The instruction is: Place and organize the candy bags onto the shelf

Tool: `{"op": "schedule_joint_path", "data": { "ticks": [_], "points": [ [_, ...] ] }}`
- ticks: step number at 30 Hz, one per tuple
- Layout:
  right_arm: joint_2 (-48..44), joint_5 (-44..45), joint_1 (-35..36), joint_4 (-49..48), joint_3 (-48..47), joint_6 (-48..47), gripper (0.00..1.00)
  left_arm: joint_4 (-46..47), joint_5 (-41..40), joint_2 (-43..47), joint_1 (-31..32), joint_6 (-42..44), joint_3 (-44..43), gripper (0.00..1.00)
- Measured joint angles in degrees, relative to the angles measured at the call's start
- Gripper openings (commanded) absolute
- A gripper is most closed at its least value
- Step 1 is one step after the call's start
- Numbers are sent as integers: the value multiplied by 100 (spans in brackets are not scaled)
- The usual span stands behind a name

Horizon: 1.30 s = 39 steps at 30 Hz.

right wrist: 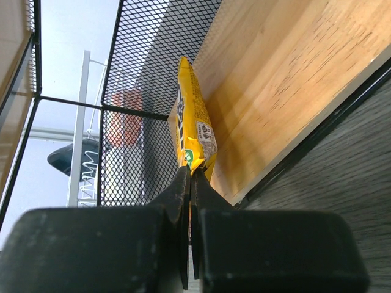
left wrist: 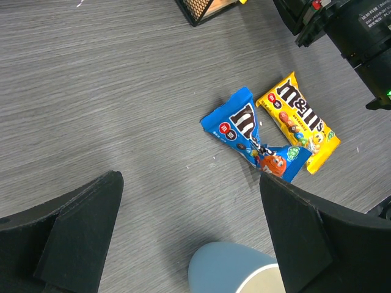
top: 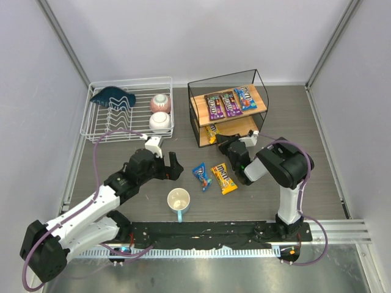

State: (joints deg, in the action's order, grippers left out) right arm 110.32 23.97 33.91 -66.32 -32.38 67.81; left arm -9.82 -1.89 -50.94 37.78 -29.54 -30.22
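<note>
Your right gripper [right wrist: 190, 178] pinches its black fingers tight on a shiny yellow candy bag [right wrist: 190, 125]. The bag stands on its edge on the low wooden board of the black-framed shelf [right wrist: 287, 79]. Your left gripper [left wrist: 189, 183] is spread wide above the grey table [left wrist: 91, 91]. A blue bag [left wrist: 247, 129] and a yellow bag [left wrist: 298, 124], both reading "m&m's", lie side by side there.

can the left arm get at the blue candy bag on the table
Probably yes: the left gripper is open and the blue bag lies flat just ahead, with only bare table between.
</note>
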Motion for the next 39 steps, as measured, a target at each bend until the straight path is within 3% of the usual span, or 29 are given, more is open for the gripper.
{"op": "schedule_joint_path", "data": {
  "ticks": [39],
  "points": [
    [433,951,404,28,-219,431,3,-4,-52,166,74,-4,15,100]
  ]
}}
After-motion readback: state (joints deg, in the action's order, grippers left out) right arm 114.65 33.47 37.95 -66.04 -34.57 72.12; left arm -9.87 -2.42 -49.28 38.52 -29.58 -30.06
